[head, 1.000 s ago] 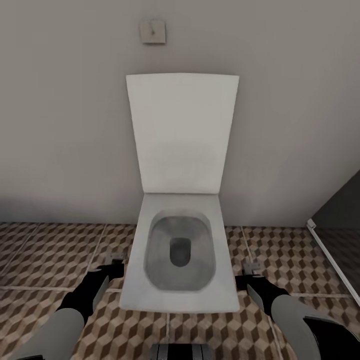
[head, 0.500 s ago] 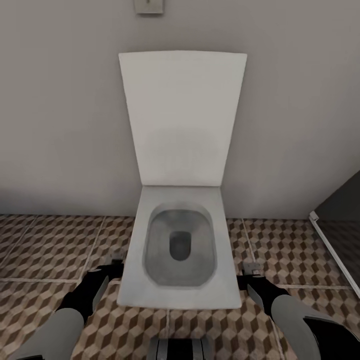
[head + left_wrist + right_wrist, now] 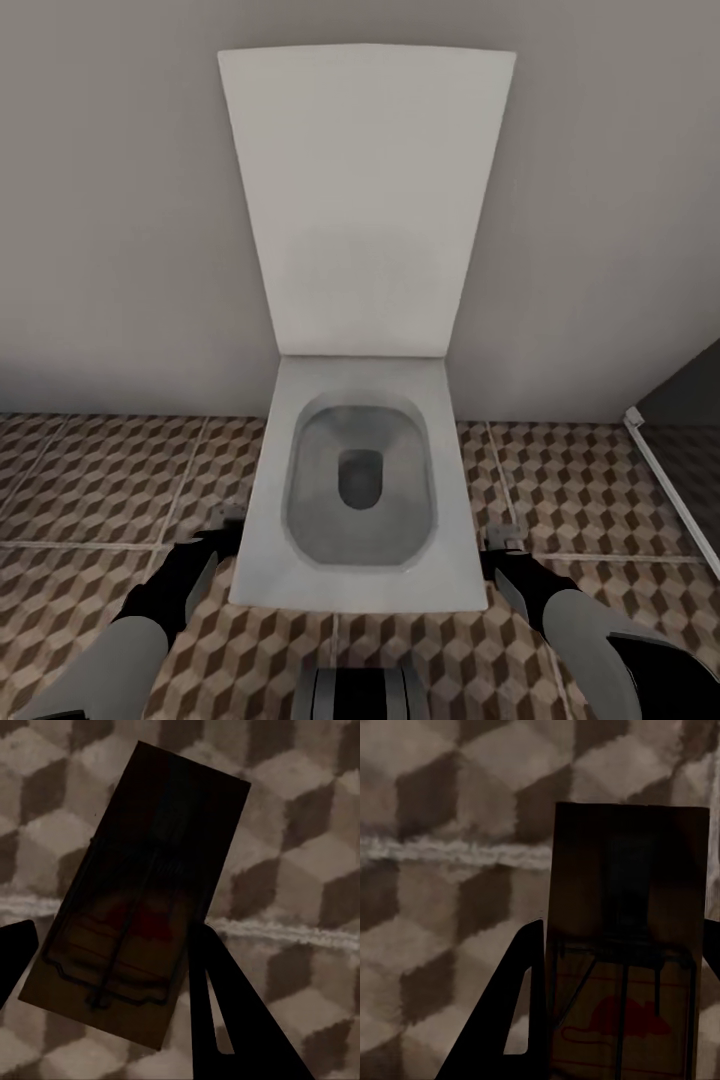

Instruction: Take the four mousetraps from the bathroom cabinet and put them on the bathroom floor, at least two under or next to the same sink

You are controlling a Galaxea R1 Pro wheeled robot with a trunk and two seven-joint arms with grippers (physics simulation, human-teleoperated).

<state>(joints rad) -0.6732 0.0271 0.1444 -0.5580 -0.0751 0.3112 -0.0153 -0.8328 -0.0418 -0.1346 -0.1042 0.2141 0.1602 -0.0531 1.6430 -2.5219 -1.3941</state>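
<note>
Facing white toilet (image 3: pixel 360 500), lid up. Left fingers (image 3: pixel 225 1012) pinching one mousetrap (image 3: pixel 142 900), right fingers (image 3: pixel 521 1012) pinching another mousetrap (image 3: pixel 626 945), above bathroom floor (image 3: pixel 90 480).

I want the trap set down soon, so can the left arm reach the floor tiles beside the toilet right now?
Probably yes: the left gripper, shut on a mousetrap, hangs over bare bathroom floor left of the toilet, nothing beneath it.
</note>
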